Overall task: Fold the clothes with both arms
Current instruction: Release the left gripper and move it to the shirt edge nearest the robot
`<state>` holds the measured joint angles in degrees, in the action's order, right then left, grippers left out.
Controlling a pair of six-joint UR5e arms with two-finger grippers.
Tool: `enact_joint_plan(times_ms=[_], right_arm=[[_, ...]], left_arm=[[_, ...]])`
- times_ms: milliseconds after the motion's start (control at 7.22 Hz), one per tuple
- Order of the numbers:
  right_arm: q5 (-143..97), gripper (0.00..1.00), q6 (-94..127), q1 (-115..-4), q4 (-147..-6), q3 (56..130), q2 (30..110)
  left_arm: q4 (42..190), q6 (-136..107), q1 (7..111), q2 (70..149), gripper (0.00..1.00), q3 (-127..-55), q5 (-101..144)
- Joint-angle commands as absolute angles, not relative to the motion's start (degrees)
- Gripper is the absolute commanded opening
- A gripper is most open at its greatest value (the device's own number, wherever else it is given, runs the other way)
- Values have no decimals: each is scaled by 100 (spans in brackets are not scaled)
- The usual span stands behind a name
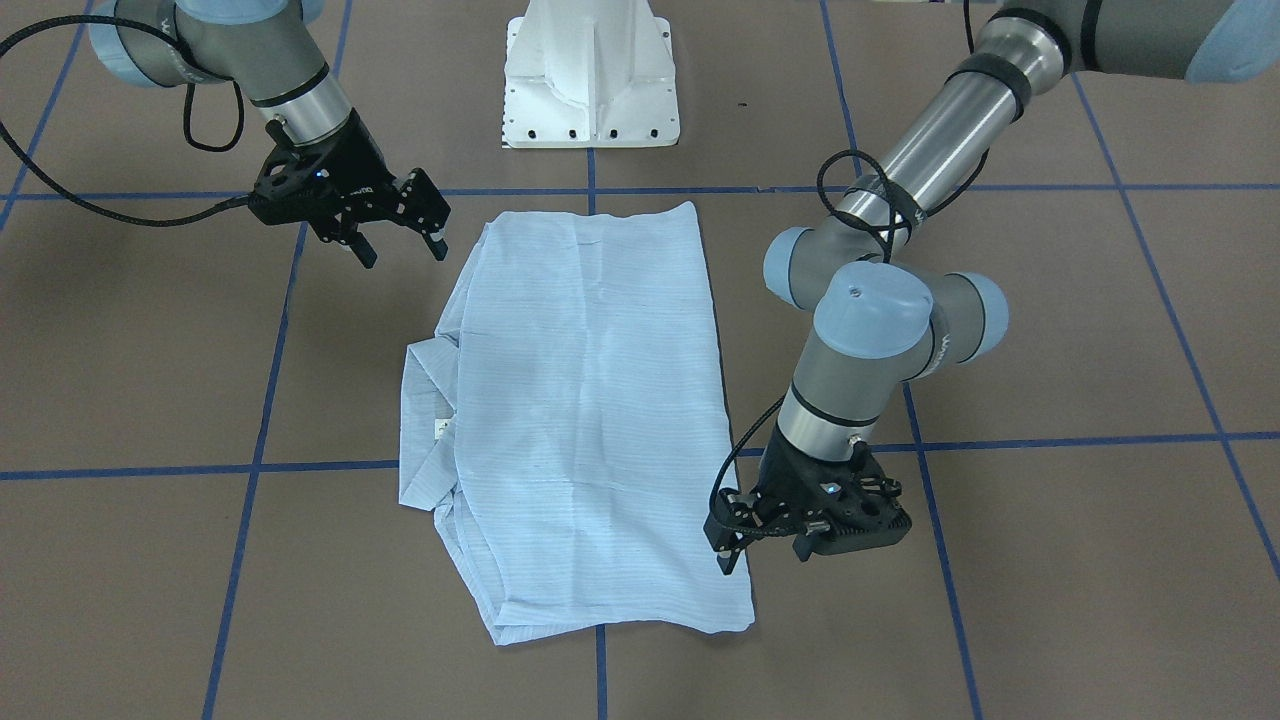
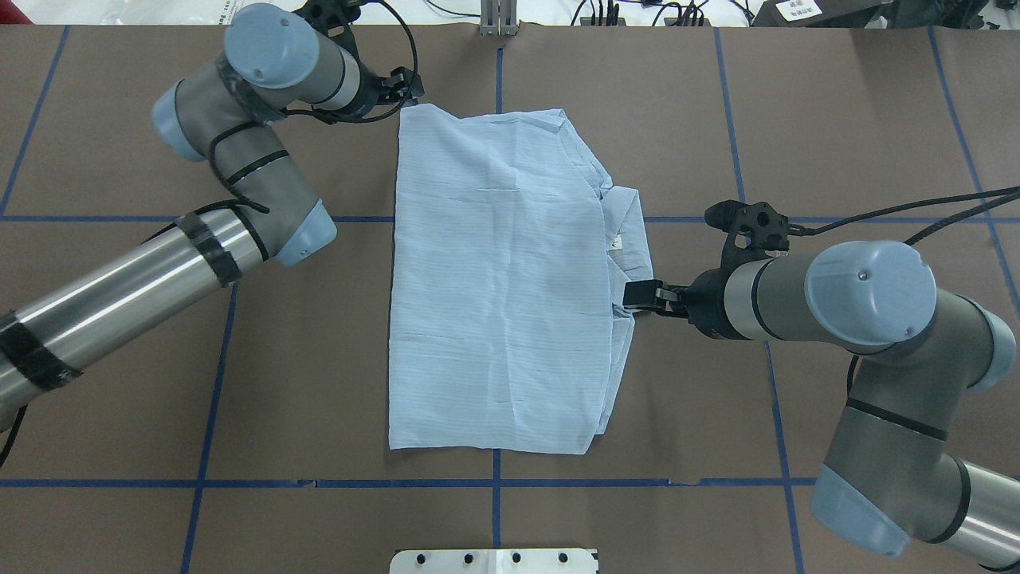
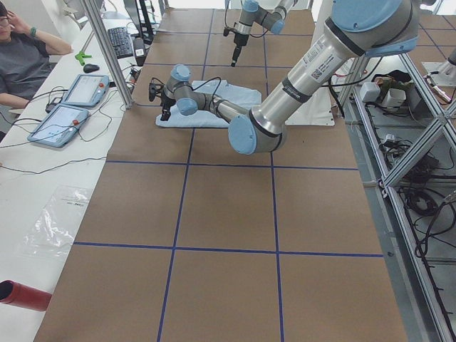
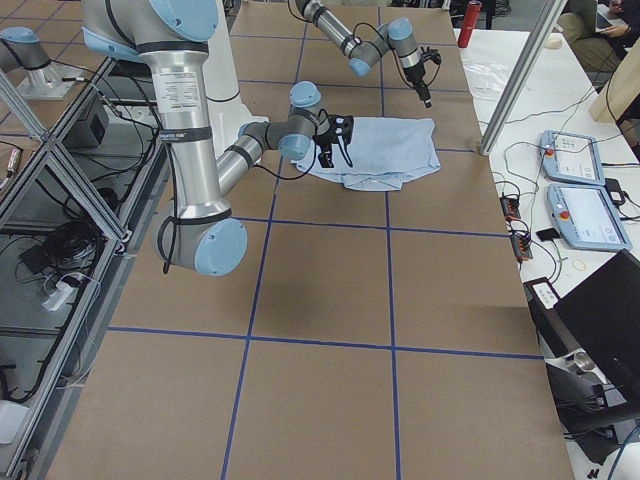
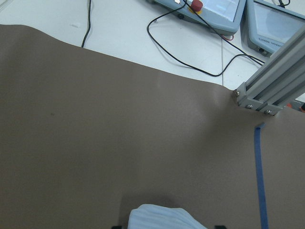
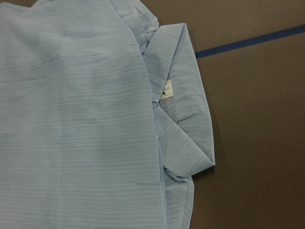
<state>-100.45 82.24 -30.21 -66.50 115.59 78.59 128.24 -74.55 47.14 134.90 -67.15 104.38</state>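
Bare desk point(image 2: 837, 119) surface is available on every side of the shirt point(image 2: 494, 279), which occupies the centre. The shirt's corner on the operators' side is obstructed by the left pincer point(image 1: 766, 553), jaws apart. The collar side is obstructed by the right pincer point(image 1: 402, 255), jaws apart. Passage is not limited at the robot's edge by the white pedestal base point(image 1: 590, 90) or at the opposite edge by an aluminium post point(image 5: 271, 90).

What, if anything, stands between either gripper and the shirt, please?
Nothing visible does. The right gripper hangs open beside the collar side of the shirt. The left gripper is open at the shirt's corner farthest from the robot. Only bare table lies around them.
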Motion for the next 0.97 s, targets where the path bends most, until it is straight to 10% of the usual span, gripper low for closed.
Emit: enact_joint_plan(times_ms=[0, 831], right_arm=[[-10089, 100, 8209, -3023, -6653, 11479, 7831], [-10125, 100, 8209, -2997, -6636, 11540, 7849]], left_arm=[[11712, -7514, 4633, 12292, 100, -8998, 11098], [11602, -10288, 1991, 10819, 96, -10881, 10329]])
